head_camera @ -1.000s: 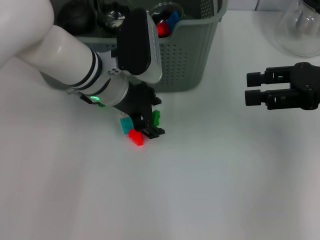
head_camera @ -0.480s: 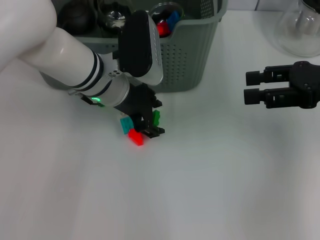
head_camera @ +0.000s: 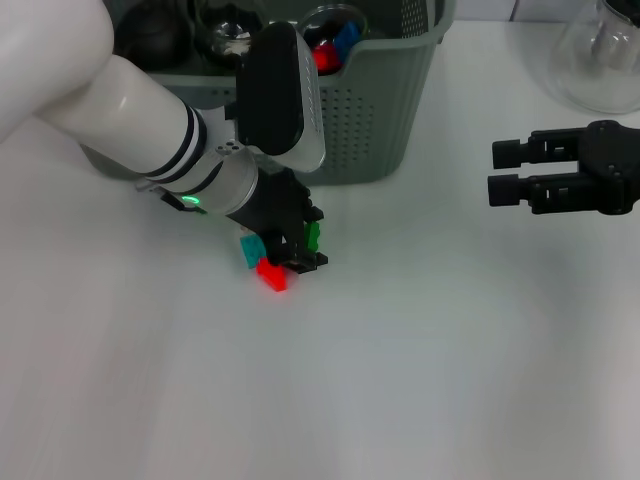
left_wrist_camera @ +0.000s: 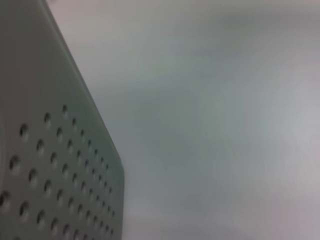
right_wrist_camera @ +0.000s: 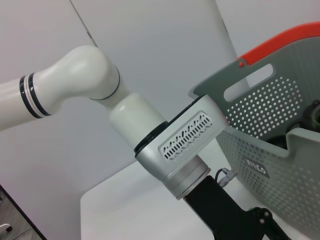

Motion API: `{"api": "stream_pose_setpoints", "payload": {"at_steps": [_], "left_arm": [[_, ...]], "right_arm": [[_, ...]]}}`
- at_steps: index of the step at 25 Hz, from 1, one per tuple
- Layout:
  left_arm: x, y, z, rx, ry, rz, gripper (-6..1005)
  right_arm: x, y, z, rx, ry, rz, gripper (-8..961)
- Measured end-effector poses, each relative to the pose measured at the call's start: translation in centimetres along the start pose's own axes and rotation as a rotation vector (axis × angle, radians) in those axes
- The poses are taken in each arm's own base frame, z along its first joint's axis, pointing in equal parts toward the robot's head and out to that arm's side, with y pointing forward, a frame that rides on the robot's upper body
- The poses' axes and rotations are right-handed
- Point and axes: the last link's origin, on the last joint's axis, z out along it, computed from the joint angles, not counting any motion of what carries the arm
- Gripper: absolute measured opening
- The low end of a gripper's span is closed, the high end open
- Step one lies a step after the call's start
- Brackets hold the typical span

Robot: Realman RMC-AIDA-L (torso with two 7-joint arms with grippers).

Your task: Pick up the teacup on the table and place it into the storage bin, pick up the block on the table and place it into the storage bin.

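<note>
Head view: the left tool is lowered to the counter over small blocks, just before the storage bin.
A label on the bin wall is seen, unreadable. Fingers are set about the green block, teal and red beside; grip cannot be told. The right tool, parted and empty, is held aside.

Small red block before grey-green storage bin, seemingly tabletop.

Left tool lowered to table; right tool hovering, fingers apart.
</note>
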Motion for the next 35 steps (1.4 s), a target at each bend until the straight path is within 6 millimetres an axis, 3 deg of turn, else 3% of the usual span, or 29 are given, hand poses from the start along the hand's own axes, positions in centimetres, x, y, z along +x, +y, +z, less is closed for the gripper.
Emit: {"api": "stream_pose_setpoints", "payload": {"at_steps": [9,14,21,25,29,32,35], "left_arm": [[0.1,-0.1,-0.2,0.002,0.0,-0.001,510],[0.5,-0.2,-1.4,-0.003,0.035,-0.045,425],[0.0,0.4,-7.7,-0.135,0.338,-0.321,424],[-1.5,-0.1,-13.1,-0.194,0.638,-0.531,425],[-2.0,-2.0,-17.9,-0.18,0.862,-0.619,427],[-1.5,-4.8,-19.1,-0.081,0.861,-0.666,428],[-1.3,-8.5,-18.4,0.097,0.74,-0.75,429]], "right_arm": [[-0.1,0.0,0.0,-0.001,-0.001,-0.003,705],[0.0,0.0,-0.1,-0.001,-0.001,-0.001,705],[0.0,0.1,-0.5,-0.001,-0.001,-0.001,705],[0.1,0.1,-0.5,-0.002,0.002,0.007,705],[0.2,0.1,-0.6,-0.001,0.002,0.016,705],[0.3,0.0,-0.6,-0.005,-0.006,0.028,705],[0.1,-0.1,-0.5,-0.003,-0.012,0.036,705]]}}
